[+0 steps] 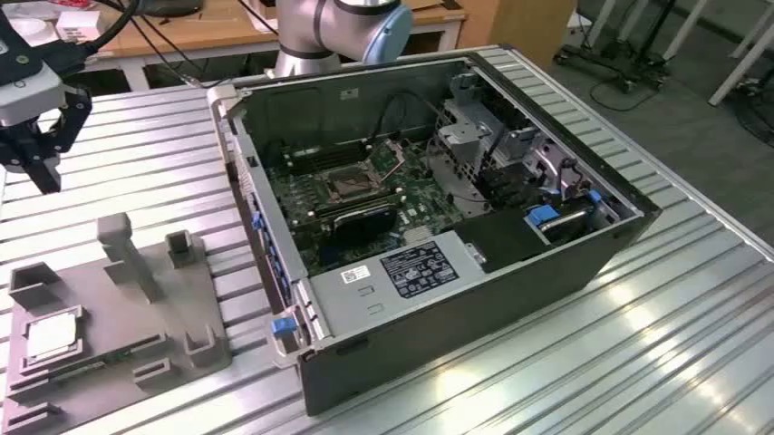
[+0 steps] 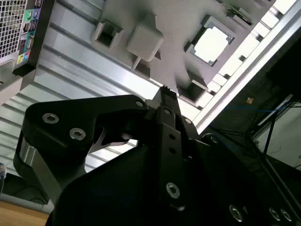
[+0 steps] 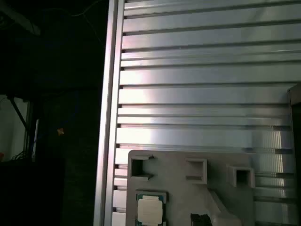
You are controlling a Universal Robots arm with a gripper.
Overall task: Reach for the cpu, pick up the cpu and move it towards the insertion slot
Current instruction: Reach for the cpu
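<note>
Reaching step: the black gripper (image 1: 49,181), jaws apparently closed and empty, hangs well apart from the silvery square cpu (image 1: 51,337); grasping needs them opened.

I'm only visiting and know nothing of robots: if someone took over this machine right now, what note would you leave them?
The end effector hangs above the ribbed metal table, apart from the parts, carrying nothing.
The small square silvery cpu lies flat in a recess of the grey plastic fixture, untouched.
The insertion slot, a metal-framed square socket, sits on the green motherboard inside the open black computer case.
Done: nothing yet. Left: reach, pick-up, move to the slot.
</note>
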